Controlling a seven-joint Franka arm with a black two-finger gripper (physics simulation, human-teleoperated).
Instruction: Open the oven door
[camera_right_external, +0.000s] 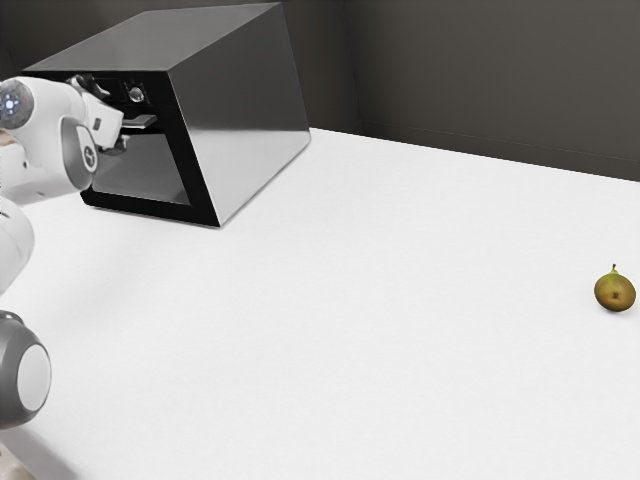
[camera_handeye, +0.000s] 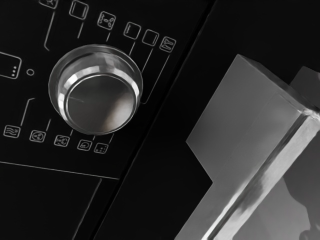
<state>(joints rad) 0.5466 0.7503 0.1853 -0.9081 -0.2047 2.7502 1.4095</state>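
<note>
Exterior view, oven door: here's the oven door (camera_right_external: 145, 175), looking shut in the front of the big metal oven (camera_right_external: 245, 120), off at the exterior view's upper left.
Pincer: right up by the door, the pincer (camera_right_external: 121, 145); released or clenched, can't tell, and contact can't be called either.
Handle: and here's the key! The silver handle (camera_right_external: 140, 122) lies just beside the pincer, a shade toward the exterior view's right, its long axis running across the door's front.
Wrist view, knob: the round knob (camera_handeye: 101, 97) sits on the control panel (camera_handeye: 35, 155), near the handle's end; one to avoid.
Next: likely line up across that bar, take it, then draw the door outward.
Tabletop: smooth white tabletop (camera_right_external: 380, 330), a pear (camera_right_external: 614, 292) well apart from the oven.
Room: plain dark walls (camera_right_external: 480, 75) behind.
</note>
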